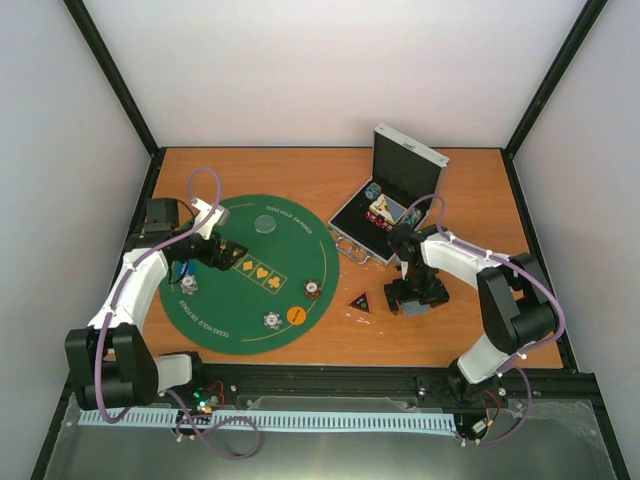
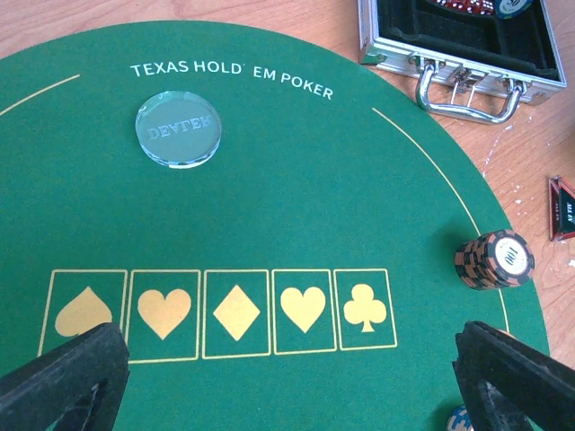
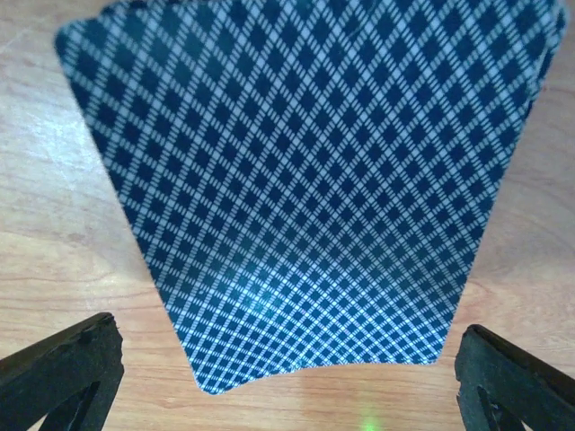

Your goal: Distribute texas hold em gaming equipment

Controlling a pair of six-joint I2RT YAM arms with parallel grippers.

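Note:
On the green felt mat (image 1: 250, 345) lie a clear disc (image 1: 265, 224) (image 2: 178, 130), a blue chip stack (image 1: 188, 287), a red chip stack (image 1: 313, 289) (image 2: 492, 259), a white chip (image 1: 271, 321) and an orange disc (image 1: 296, 315). A black triangular marker (image 1: 360, 300) rests on the wood just right of the mat. My left gripper (image 1: 232, 258) (image 2: 296, 386) hovers open over the printed suit boxes with nothing between its fingers. Above a stack of blue diamond-backed playing cards (image 3: 305, 180) on the wood, my right gripper (image 1: 412, 297) (image 3: 287, 386) stands open, its fingers (image 3: 58, 373) apart from the cards.
The open silver case (image 1: 390, 195) (image 2: 463, 45) sits at the back right of the mat, with more chips and dice inside. Black frame posts and white walls close in the table's sides and back.

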